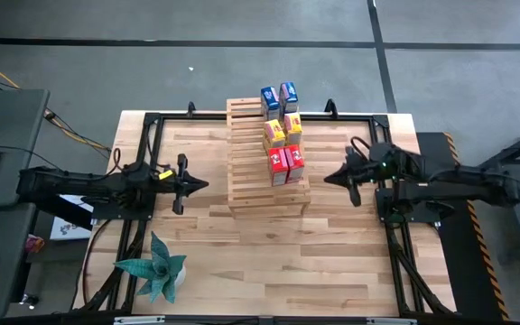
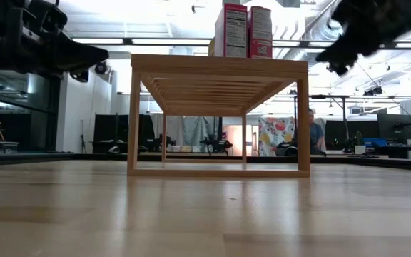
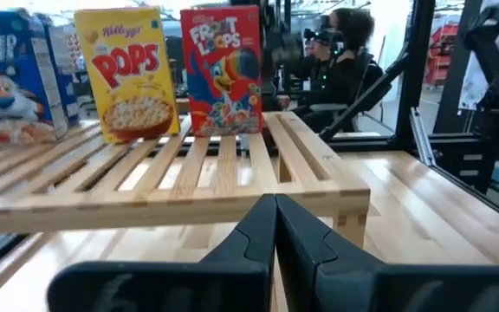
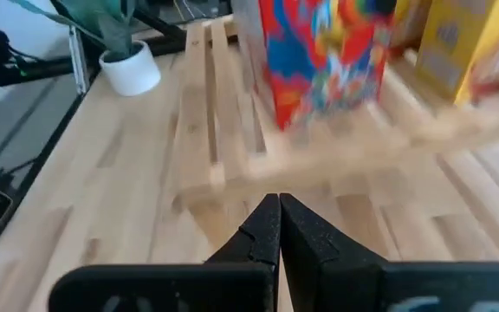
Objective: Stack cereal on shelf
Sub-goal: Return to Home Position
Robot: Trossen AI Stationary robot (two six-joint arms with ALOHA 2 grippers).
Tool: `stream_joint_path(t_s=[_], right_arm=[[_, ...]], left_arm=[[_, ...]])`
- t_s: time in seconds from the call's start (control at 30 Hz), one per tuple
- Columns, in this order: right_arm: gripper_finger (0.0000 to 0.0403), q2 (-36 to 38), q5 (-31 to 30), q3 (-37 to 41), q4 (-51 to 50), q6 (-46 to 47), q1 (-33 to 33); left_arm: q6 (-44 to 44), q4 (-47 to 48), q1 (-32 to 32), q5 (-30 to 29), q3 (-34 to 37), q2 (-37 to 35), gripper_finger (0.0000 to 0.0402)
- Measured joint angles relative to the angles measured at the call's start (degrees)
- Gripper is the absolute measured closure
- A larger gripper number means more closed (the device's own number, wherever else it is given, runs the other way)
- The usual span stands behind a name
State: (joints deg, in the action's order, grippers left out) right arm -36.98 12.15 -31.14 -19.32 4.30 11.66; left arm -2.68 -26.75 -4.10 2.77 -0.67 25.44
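From above, the large light-wood slatted rack (image 1: 242, 171) stands mid-way across the wooden tabletop (image 1: 269, 262). Six small cardboard cereal boxes stand on it in pairs along its right side: two blue boxes (image 1: 270, 99) at the far end, two yellow-orange boxes (image 1: 274, 135) in the middle and two red boxes (image 1: 280, 165) nearest. The left gripper (image 1: 201, 185) hovers left of the rack and the right gripper (image 1: 329, 178) right of it, both apart from it. A teal plant (image 1: 156, 268) sits near the front left corner.

At table height, the rack's frame fills the middle with two boxes on top. A dark arm shows in each upper corner, and a person (image 2: 312, 132) sits in the room behind.

In the left wrist view, the fingers (image 3: 249, 234) are pressed together and hold nothing. Ahead, a blue, a yellow and a red box stand upright side by side on the slats.

In the right wrist view, the fingers (image 4: 306, 238) are likewise closed and empty. A red box stands ahead on the rack, with a yellow one beside it.
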Motion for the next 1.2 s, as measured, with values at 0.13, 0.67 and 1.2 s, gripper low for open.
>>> stream_joint_path(t_s=[0.13, 0.67, 1.2], right_arm=[[0.0403, 8.30, 0.29, 10.66, 9.46, 2.97, 1.42], [0.0403, 25.58, -1.68, 30.56, 32.92, 6.69, -4.42], [0.0403, 25.39, -7.31, 30.58, 27.75, -3.52, -13.59]], left_arm=[[-0.48, -0.10, 0.00, -0.12, -0.01, -0.05, 0.0401], [0.55, 0.20, 0.00, -0.47, 0.00, 0.10, 0.0401], [0.55, 5.45, 0.00, -1.10, -0.04, -3.83, 0.0401]])
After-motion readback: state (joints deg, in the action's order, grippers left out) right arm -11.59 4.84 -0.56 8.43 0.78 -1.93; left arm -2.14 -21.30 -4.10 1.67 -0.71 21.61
